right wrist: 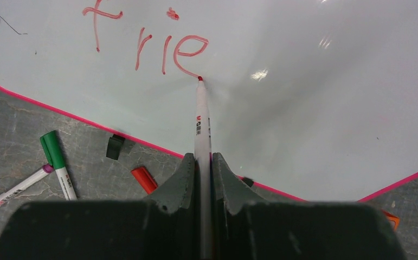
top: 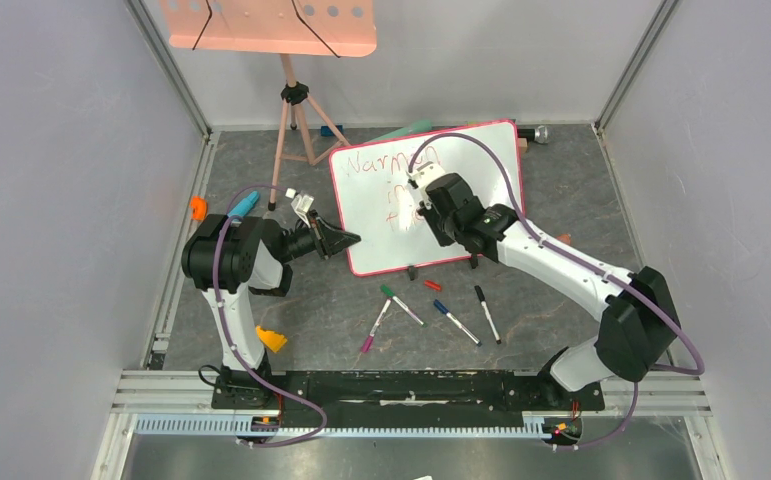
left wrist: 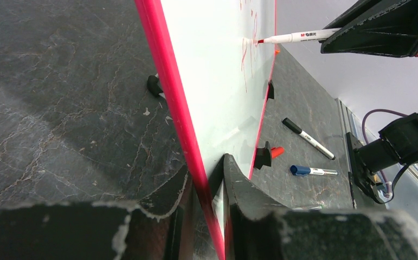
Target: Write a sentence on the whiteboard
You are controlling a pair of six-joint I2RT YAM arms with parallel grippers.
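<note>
The whiteboard [top: 371,230] stands tilted on black clip feet, pink-red rimmed. My left gripper [top: 346,240] is shut on its left edge; in the left wrist view the rim runs between the fingers of the gripper [left wrist: 206,165]. Red writing, the sentence [top: 381,162], reads "Warmth", then "in", then a third line partly hidden by my right arm. My right gripper [right wrist: 201,157] is shut on a white red-tipped marker [right wrist: 202,119]. The tip touches the board [right wrist: 315,108] at the tail of the "e" in "frie" [right wrist: 163,49]. The marker [left wrist: 298,37] also shows against the board [left wrist: 223,81].
Loose markers lie on the dark table in front of the board: green [top: 401,305], purple [top: 374,328], blue [top: 456,322] and black [top: 487,314], plus a red cap [top: 432,285]. A salmon perforated tray on a tripod [top: 266,25] stands back left. Grey walls enclose both sides.
</note>
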